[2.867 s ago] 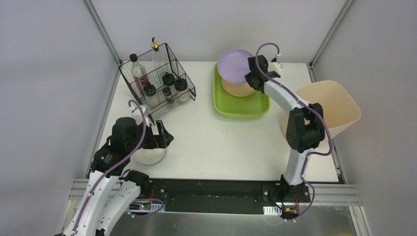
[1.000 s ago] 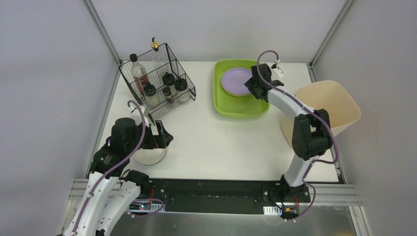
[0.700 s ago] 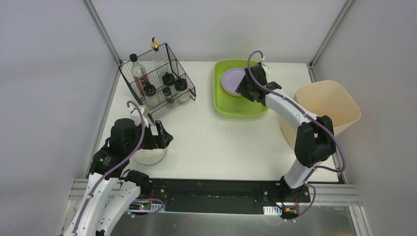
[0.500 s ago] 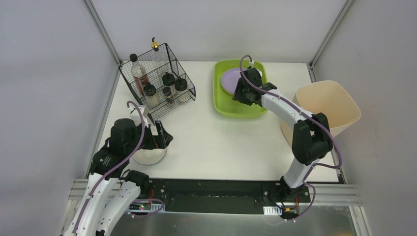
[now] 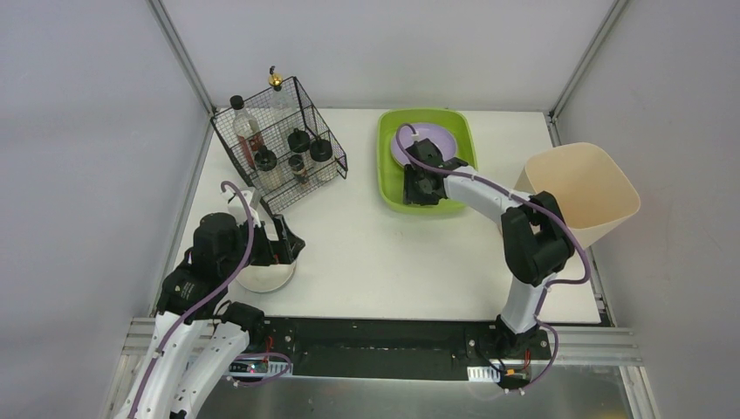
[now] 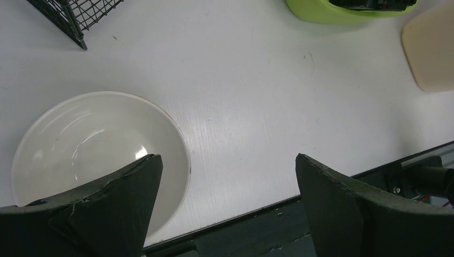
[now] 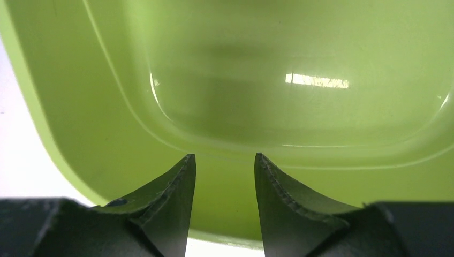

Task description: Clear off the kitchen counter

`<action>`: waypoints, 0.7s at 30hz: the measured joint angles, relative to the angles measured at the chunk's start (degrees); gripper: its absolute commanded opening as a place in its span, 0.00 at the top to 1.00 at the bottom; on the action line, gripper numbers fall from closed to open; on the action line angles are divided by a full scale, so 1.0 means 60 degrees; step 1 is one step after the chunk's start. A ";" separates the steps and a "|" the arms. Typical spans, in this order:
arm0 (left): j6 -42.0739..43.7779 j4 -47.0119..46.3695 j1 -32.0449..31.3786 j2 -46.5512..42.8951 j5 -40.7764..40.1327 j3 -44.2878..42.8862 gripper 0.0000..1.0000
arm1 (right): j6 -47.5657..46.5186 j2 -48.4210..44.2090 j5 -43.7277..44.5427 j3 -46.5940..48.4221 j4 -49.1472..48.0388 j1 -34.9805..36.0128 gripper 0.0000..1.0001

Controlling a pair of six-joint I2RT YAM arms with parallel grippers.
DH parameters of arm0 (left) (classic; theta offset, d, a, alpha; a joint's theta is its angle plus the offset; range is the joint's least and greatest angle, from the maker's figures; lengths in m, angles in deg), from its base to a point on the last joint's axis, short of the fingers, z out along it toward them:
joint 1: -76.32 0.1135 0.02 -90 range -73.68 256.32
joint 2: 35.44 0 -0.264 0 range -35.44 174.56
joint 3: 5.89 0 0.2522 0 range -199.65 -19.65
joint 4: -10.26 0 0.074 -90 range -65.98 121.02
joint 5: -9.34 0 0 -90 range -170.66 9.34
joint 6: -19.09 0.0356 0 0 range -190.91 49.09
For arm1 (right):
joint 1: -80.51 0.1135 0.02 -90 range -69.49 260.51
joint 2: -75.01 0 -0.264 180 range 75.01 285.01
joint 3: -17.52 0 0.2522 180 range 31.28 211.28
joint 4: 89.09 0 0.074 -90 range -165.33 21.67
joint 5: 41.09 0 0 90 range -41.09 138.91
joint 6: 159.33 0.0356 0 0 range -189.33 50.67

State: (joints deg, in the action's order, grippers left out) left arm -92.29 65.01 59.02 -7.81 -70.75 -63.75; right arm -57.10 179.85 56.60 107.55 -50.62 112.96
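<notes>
Kitchen counter: the kitchen counter (image 5: 393,249) is the white tabletop that fills the middle of the top view, from the arm bases back to the rear wall. Most of its centre and near right is bare.
White bowl: the white bowl (image 5: 260,278) stands on the counter at the near left, close to the front edge. It is upright, and its inside is glossy in the left wrist view (image 6: 91,144).
Left gripper: the left gripper (image 6: 225,206) hangs well above the bowl's right side with its fingers spread wide. One finger (image 6: 101,211) is over the bowl's inside and the other is over bare counter, so the rim passes between them. Nothing is held.
Lime-green tray: the lime-green tray (image 5: 384,175) sits at the far centre of the counter.
Purple plate: the purple plate (image 5: 439,140) lies in the tray's far half, partly behind the right arm.
Right gripper: the right gripper (image 7: 225,195) is down at the tray's near end, facing into it. Its fingers stand a narrow gap apart (only green tray shows through), and nothing is between them.
Wire basket: the wire basket (image 5: 292,122) stands at the far left, tilted, with bottles (image 5: 247,131) inside.
Beige bin: the beige bin (image 5: 580,188) is at the counter's right edge, well apart from the bowl.
</notes>
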 measured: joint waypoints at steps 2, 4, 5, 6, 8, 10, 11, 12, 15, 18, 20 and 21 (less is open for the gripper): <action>0.0000 0.0000 0.0000 -0.0011 -0.0015 0.0000 0.00 | -0.0051 0.0000 0.0044 -0.0157 -0.0033 0.0091 0.53; -0.0004 0.0004 0.0000 -0.0055 -0.0051 0.0000 0.00 | -0.0084 0.0000 0.0098 -0.0353 -0.0058 0.0270 0.53; 0.0000 0.0004 0.0000 -0.0087 -0.0091 0.0000 0.00 | -0.0087 -0.0004 0.0117 -0.0459 -0.0069 0.0404 0.53; -0.0004 0.0004 0.0000 -0.0149 -0.0171 0.0000 0.00 | -0.0087 -0.0015 0.0117 -0.0539 -0.0069 0.0532 0.53; -0.0004 0.0004 0.0000 -0.0321 -0.0313 0.0000 0.00 | -0.0084 -0.0080 0.0117 -0.0769 -0.0084 0.0907 0.53; -0.0007 0.0007 0.0000 -0.0514 -0.0510 0.0000 0.00 | -0.0076 -0.0200 0.0106 -0.0962 -0.0087 0.1282 0.53; -0.0011 0.0011 -0.0004 -0.0630 -0.0659 0.0000 0.00 | -0.0055 -0.0288 0.0106 -0.1067 -0.0106 0.1512 0.53; -0.0015 0.0011 -0.0004 -0.0750 -0.0776 0.0000 0.00 | -0.0044 -0.0364 0.0106 -0.1129 -0.0117 0.1665 0.53; -0.0040 0.0036 -0.0004 -0.1137 -0.1224 0.0000 0.00 | 0.0040 -0.0663 0.0189 -0.1260 -0.0127 0.2175 0.53; -0.0073 0.0080 -0.0004 -0.1585 -0.1738 0.0000 0.00 | 0.0142 -0.0973 0.0495 -0.1268 -0.0124 0.2546 0.52; -0.0102 0.0117 0.0000 -0.1920 -0.2116 0.0000 0.00 | 0.0200 -0.1282 0.0736 -0.1268 -0.0073 0.2779 0.51; -0.0120 0.0153 0.0000 -0.2113 -0.2324 0.0000 0.00 | 0.0215 -0.1464 0.0907 -0.1264 -0.0047 0.2918 0.50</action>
State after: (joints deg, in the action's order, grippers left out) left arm -93.02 65.93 59.02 -20.48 -84.70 -63.75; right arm -55.81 171.06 62.04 99.97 -50.90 130.46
